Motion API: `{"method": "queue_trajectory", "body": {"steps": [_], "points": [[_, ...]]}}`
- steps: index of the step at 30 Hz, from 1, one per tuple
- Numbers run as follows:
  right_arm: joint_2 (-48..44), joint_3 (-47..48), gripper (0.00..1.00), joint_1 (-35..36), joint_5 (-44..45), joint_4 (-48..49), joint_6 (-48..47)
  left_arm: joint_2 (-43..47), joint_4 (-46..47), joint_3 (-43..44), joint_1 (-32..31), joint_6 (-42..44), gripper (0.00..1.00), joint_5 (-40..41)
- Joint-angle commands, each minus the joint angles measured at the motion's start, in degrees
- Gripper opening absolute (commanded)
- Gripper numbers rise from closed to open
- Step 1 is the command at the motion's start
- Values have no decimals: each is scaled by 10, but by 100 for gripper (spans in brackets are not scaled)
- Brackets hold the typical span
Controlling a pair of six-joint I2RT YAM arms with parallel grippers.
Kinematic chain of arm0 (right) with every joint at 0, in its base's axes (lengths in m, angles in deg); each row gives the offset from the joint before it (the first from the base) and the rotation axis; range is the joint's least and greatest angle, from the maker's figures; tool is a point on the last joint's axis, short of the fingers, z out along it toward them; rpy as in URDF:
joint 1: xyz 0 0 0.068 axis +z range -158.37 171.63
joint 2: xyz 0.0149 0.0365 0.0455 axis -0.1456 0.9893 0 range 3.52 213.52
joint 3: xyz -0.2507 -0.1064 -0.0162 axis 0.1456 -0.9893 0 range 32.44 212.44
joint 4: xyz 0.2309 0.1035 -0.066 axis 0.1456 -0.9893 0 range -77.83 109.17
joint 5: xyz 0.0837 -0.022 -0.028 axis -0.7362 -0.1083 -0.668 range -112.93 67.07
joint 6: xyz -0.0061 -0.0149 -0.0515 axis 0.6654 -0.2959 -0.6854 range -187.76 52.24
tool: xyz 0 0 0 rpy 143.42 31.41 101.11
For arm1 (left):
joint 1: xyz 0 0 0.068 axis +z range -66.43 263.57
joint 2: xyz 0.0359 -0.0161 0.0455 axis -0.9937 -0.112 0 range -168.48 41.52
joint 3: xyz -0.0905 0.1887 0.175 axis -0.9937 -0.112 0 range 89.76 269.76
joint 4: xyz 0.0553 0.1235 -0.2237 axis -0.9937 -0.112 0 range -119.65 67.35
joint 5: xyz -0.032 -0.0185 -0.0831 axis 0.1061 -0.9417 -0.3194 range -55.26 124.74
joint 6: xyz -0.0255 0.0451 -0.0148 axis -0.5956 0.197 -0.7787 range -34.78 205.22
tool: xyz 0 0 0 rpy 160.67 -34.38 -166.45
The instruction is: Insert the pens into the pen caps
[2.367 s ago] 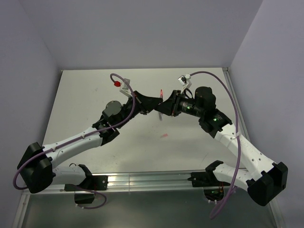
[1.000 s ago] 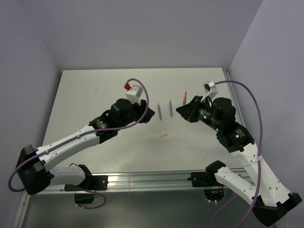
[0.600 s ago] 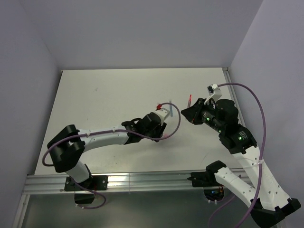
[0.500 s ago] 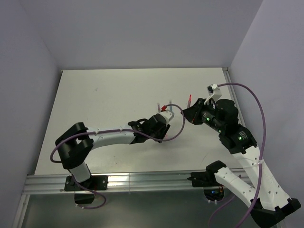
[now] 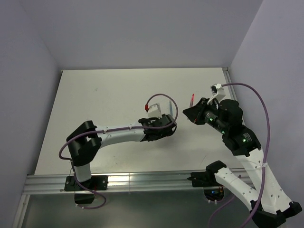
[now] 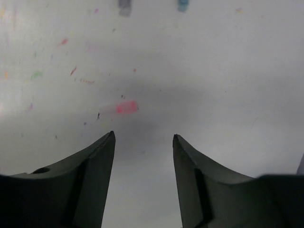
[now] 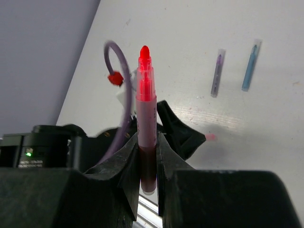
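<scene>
The right gripper (image 7: 147, 147) is clamped on the lower barrel of the red pen (image 7: 145, 102), holding it upright above the right side of the table (image 5: 95, 109) with its bare red tip up. The left gripper (image 6: 143, 137) hangs low over the middle of the table with its fingers apart and nothing between them. A small pink cap (image 6: 126, 107) lies on the table just beyond the fingertips. Farther off, the grey pen (image 7: 217, 72) and the blue pen (image 7: 250, 65) lie side by side, apart from each other.

The pens look light, stiff and smooth. Being round, they would probably roll if nudged, so mid-barrel is the best place to grip, leaving the tip end free. The cap is tiny and would likely skid or tip over. It is best pinched across its sides with its mouth left clear.

The cap is blurred, so its open end cannot be told. No other caps show in any view. The left wrist view cuts both lying pens off at its top edge. From above, the left arm hides the cap.
</scene>
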Motion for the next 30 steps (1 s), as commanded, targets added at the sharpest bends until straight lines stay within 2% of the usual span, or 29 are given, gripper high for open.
{"method": "queue_trajectory", "body": {"steps": [1, 4, 9, 11, 16, 23, 30], "points": [[-15, 39, 0, -1, 11, -6, 6, -23, -107, 38, -31, -300, 55, 63], [-18, 46, 0, 0, 8, -11, 9, -59, -186, 98, -35, -394, 50, 74], [-24, 47, 0, 0, 6, -18, 8, -93, -198, 119, -24, -495, 50, 55], [-25, 45, 0, -1, 1, -18, 11, -113, -219, 132, -13, -520, 49, 17], [-37, 42, 0, -1, -1, -26, 8, -107, -158, 85, 27, -539, 47, -20], [-42, 46, 0, 0, -2, -30, 5, -126, -165, 105, 30, -535, 47, -31], [-42, 43, 0, 0, -5, -28, 4, -101, -171, 91, 29, -540, 48, -10]]}}
